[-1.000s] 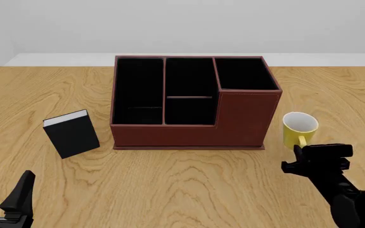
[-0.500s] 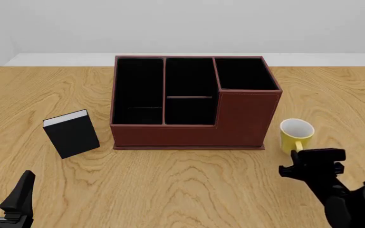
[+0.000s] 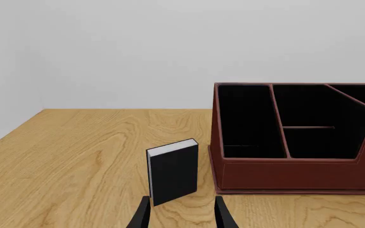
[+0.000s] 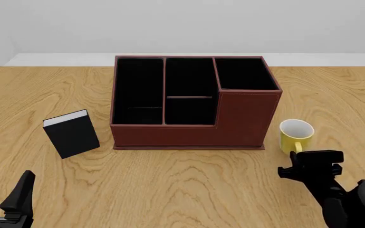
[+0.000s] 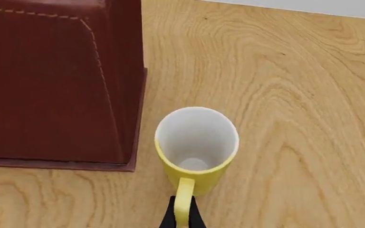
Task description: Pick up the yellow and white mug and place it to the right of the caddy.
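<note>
The yellow and white mug (image 4: pixel 296 135) stands upright on the table (image 4: pixel 189 180), just beside the right wall of the caddy (image 4: pixel 192 103) and not touching it, its handle turned toward the near edge. The right gripper (image 5: pixel 181 217) is pinched narrowly on that handle, 2 dark fingertips (image 5: pixel 168 219) flanking it. Left of the caddy a small black book (image 4: pixel 72 134) stands upright. Further toward the near left, the left gripper (image 3: pixel 180 216) rests with fingers spread wide, holding nothing.
</note>
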Tool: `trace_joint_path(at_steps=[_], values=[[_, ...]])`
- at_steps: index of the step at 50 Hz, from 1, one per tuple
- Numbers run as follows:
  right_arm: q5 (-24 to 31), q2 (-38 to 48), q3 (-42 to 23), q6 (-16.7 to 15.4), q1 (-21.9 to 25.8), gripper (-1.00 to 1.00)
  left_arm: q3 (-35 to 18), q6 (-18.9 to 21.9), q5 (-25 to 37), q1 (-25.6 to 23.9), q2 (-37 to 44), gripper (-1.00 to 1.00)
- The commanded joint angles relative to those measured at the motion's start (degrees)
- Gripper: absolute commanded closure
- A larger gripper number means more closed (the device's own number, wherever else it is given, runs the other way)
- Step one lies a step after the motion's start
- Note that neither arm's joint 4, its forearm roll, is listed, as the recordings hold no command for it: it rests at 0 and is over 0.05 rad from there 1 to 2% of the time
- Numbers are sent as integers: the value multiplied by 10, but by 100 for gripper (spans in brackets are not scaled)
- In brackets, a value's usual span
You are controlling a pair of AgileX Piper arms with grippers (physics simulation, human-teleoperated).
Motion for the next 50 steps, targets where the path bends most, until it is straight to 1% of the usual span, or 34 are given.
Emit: trace_joint_path(at_steps=[1, 3, 4, 9, 13, 22, 28, 32, 38, 50], values=[[5, 26, -9, 3, -18, 100, 0, 0, 0, 0, 0, -100], [13, 23, -10, 1, -10, 100, 0, 0, 0, 0, 0, -100], [13, 21, -10, 0, -13, -100, 0, 0, 0, 0, 0, -100], [15, 23, -10, 1, -8, -100, 0, 0, 0, 0, 0, -100], [4, 35, -7, 0, -5, -100, 0, 0, 0, 0, 0, -100], [-4, 36, 2, -3, -18, -100, 0, 0, 0, 0, 0, -100], [0, 26, 7, 3, -12, -100, 0, 0, 0, 0, 0, -100], [-4, 32, 9, 1, -15, -100, 0, 0, 0, 0, 0, -100], [-36, 48, 26, 3, -16, -100, 0, 0, 0, 0, 0, -100], [-76, 66, 52, -3, -21, -100, 0, 0, 0, 0, 0, -100]])
